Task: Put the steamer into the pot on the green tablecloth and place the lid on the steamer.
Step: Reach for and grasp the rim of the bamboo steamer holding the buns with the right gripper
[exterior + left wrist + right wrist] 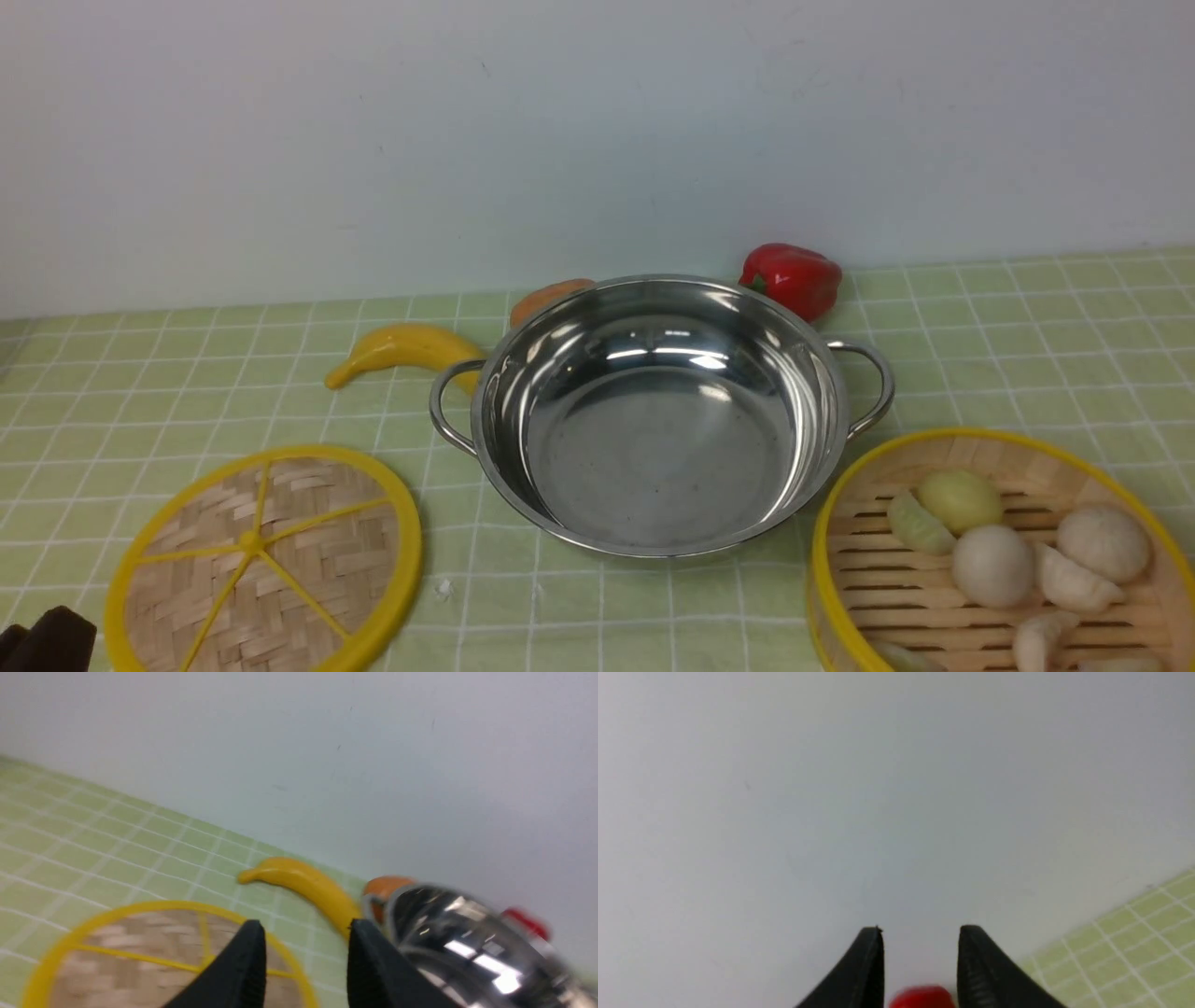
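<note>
Lying flat, lid (264, 560) | steamer (980, 455) upright, mouth up | left hand (306, 924), right hand (920, 931) spread, empty

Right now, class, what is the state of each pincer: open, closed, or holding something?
Left pincer: open, holding nothing.
Right pincer: open, holding nothing.

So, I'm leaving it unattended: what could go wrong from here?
The steamer holds loose buns and dumplings; tilting it when lifted could spill them. It sits close to the pot, whose right handle its wall might catch. The lid lies flat on the tablecloth, so gripping its rim could slip.
</note>
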